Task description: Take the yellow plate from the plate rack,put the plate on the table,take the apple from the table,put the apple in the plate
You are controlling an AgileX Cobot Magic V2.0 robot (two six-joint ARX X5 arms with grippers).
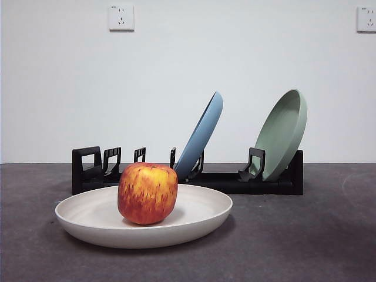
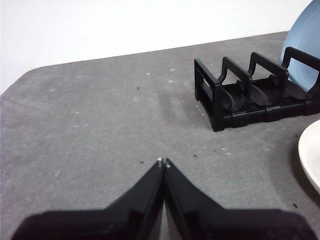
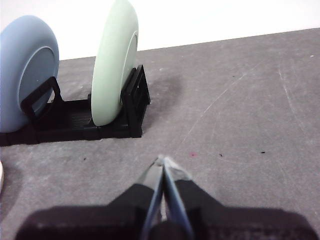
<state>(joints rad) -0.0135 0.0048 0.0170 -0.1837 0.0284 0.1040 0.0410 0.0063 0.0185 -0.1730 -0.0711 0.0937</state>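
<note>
The cream yellow plate (image 1: 194, 217) lies flat on the dark grey table (image 1: 305, 235) in front of the black plate rack (image 1: 223, 181). The red and yellow apple (image 1: 147, 192) stands upright in the plate, about at its middle. The plate's rim also shows in the left wrist view (image 2: 311, 152). My left gripper (image 2: 163, 162) is shut and empty, over bare table beside the rack's looped end (image 2: 235, 95). My right gripper (image 3: 162, 161) is shut and empty, over bare table beside the rack's other end (image 3: 132, 112). Neither arm shows in the front view.
A blue plate (image 1: 202, 135) leans in the rack's middle and a sage-green plate (image 1: 285, 132) leans at its right end. Both show in the right wrist view, blue (image 3: 27, 70) and green (image 3: 114, 65). A white wall stands behind the table.
</note>
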